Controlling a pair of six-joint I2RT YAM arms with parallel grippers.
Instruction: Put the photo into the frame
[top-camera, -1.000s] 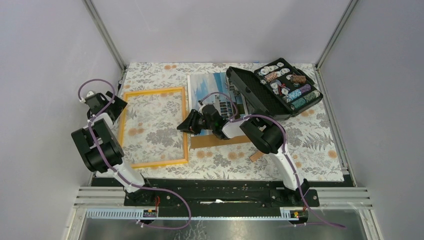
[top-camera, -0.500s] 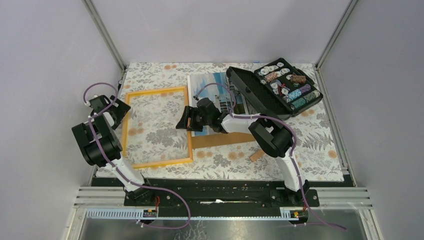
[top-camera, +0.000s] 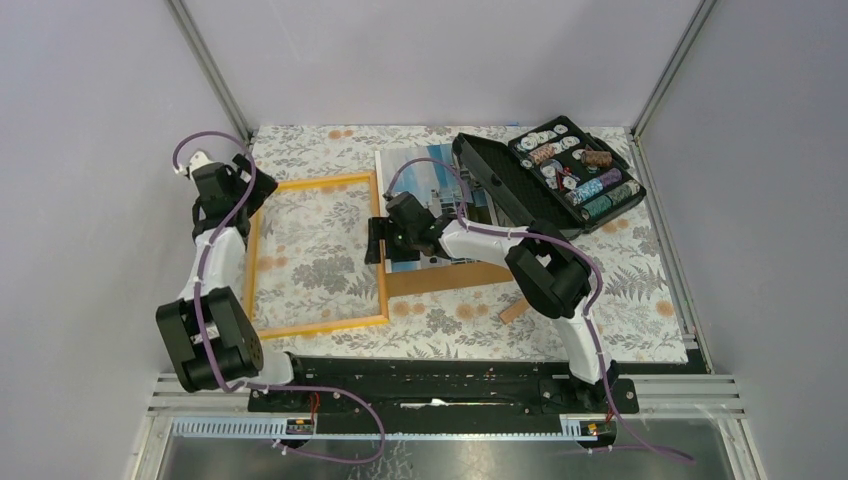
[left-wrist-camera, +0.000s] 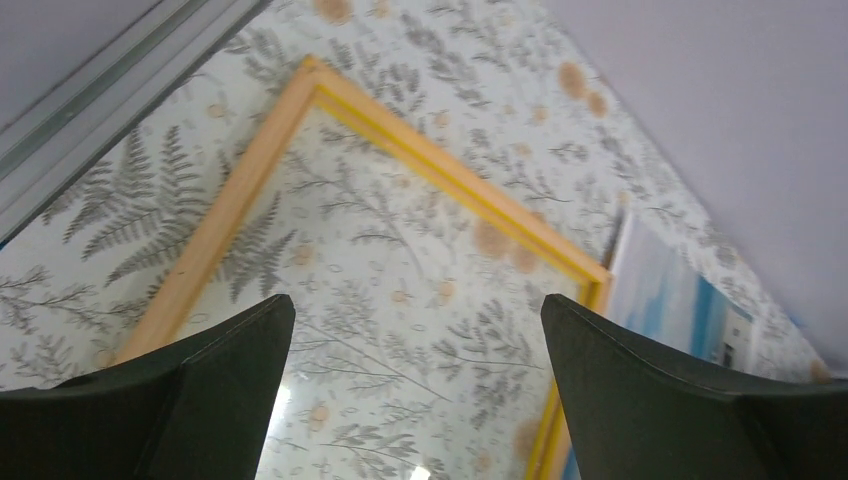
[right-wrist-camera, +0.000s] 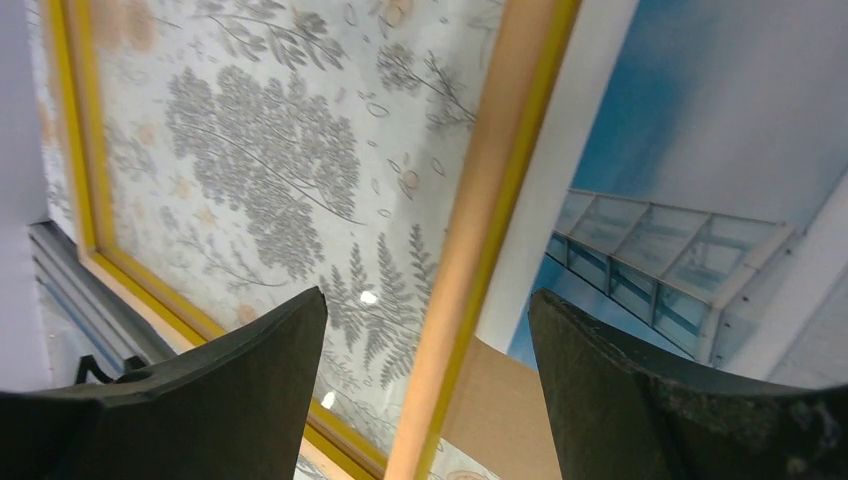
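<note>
The orange-yellow frame (top-camera: 313, 255) lies flat on the left of the floral cloth, its glass showing the pattern beneath. The photo (top-camera: 432, 172) of a white building under blue sky lies face up to its right, over a brown board (top-camera: 440, 279). My left gripper (top-camera: 243, 184) is open above the frame's far left corner; the frame (left-wrist-camera: 455, 180) fills its wrist view. My right gripper (top-camera: 374, 240) is open, straddling the frame's right rail (right-wrist-camera: 490, 230), with the photo (right-wrist-camera: 690, 170) under its right finger. Neither holds anything.
An open black case (top-camera: 545, 180) of poker chips sits at the back right, overlapping the photo's right edge. A small wooden piece (top-camera: 513, 310) lies near the right arm's base. Grey walls and metal rails enclose the cloth.
My left arm has stretched out toward the back, carrying its gripper up to the frame's far left corner. My right gripper has turned and shifted slightly over the frame's right rail. The frame has rotated a little.
</note>
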